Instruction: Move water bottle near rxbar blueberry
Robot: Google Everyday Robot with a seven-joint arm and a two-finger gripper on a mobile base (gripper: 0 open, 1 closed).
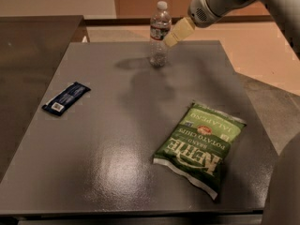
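The water bottle (160, 35) is clear with a white cap and a dark label band. It stands upright at the far middle of the grey table (108, 139). The rxbar blueberry (65, 98) is a flat dark blue wrapper and lies near the table's left edge, far from the bottle. My gripper (171, 39) is cream-coloured and comes in from the upper right. Its tip is right beside the bottle's upper right side, at label height. I cannot tell whether it touches the bottle.
A green Kettle chip bag (201, 146) lies on the right front part of the table. A darker counter (33, 36) adjoins on the left. My arm (220, 3) reaches across the top right.
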